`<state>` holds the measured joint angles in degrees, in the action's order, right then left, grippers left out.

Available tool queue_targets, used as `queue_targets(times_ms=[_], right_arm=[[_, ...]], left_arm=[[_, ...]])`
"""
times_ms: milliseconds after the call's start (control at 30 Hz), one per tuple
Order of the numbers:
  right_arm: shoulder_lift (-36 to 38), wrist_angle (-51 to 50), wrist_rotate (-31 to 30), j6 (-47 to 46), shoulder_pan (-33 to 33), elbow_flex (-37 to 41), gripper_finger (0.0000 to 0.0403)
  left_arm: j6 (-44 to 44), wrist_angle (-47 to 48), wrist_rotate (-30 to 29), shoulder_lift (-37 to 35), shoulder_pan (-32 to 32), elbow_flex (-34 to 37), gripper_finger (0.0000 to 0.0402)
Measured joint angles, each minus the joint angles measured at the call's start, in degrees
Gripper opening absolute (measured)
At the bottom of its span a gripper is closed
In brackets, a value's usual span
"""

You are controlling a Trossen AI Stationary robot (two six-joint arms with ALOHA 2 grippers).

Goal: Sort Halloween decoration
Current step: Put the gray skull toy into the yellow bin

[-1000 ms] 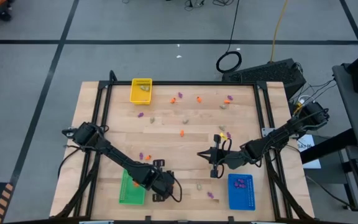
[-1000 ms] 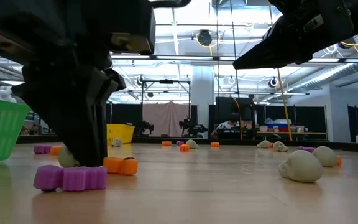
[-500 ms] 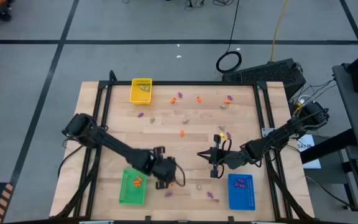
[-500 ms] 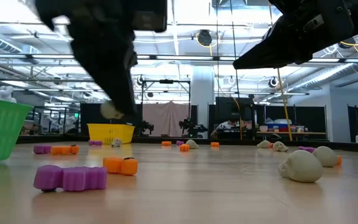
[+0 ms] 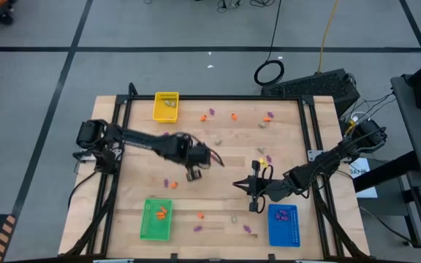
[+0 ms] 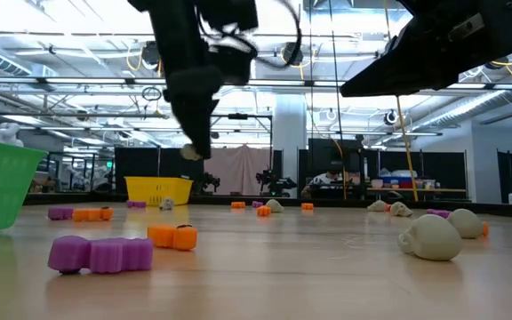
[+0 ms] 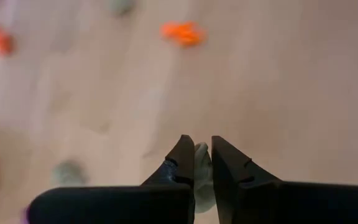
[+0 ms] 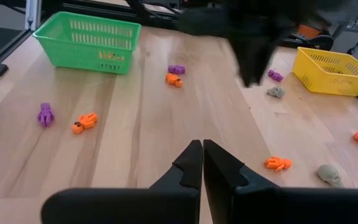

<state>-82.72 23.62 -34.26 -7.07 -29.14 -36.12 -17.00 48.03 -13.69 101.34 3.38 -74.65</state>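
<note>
Movement marked the high view: the left pincer (image 5: 194,174) had swung from beside the green tray (image 5: 156,218) to mid-worktop (image 5: 218,142), the yellow tray (image 5: 166,107) beyond it across open wood. Low view showed it lifted, a beige-grey trinket (image 6: 190,153) beneath. Left wrist view confirmed fingers clamped on that trinket, likely bound for yellow. Right wrist view: right pincer (image 8: 202,149) closed, empty, trinkets scattered ahead.

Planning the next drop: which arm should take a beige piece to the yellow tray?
Left. Its tool already grips a beige-grey trinket in mid-table, nearer the yellow tray; the right tool hangs empty by the blue tray.
</note>
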Motion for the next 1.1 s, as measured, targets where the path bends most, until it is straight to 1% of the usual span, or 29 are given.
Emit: queue_targets(times_ms=[200,400,667,800,1000,1100], right_arm=[[-0.02,-0.43,0.00,-0.24,-0.69,0.00,0.0000],[-0.02,-0.85,0.00,-1.22,-1.14,0.00,0.0000],[-0.02,-1.83,0.00,-1.84,-1.36,0.00,0.0000],[-0.02,-1.92,0.00,-1.81,-1.36,0.00,0.0000],[-0.02,-1.92,0.00,-1.70,-1.36,0.00,0.0000],[-0.02,-1.95,0.00,-1.70,-1.36,0.00,0.0000]], left_arm=[[4.40,2.73,0.13,-0.29,-9.98,-0.02,0.0017],[8.16,2.64,1.44,-0.35,-19.34,-0.02,0.0017],[12.01,2.43,1.51,-0.35,-32.10,-0.02,0.0017],[15.59,2.22,1.51,-0.35,-38.44,-0.02,0.0017],[19.34,-1.06,1.53,-0.35,-47.70,-0.02,0.0017],[20.16,-2.86,4.33,-0.35,-51.09,-0.02,0.0017]])
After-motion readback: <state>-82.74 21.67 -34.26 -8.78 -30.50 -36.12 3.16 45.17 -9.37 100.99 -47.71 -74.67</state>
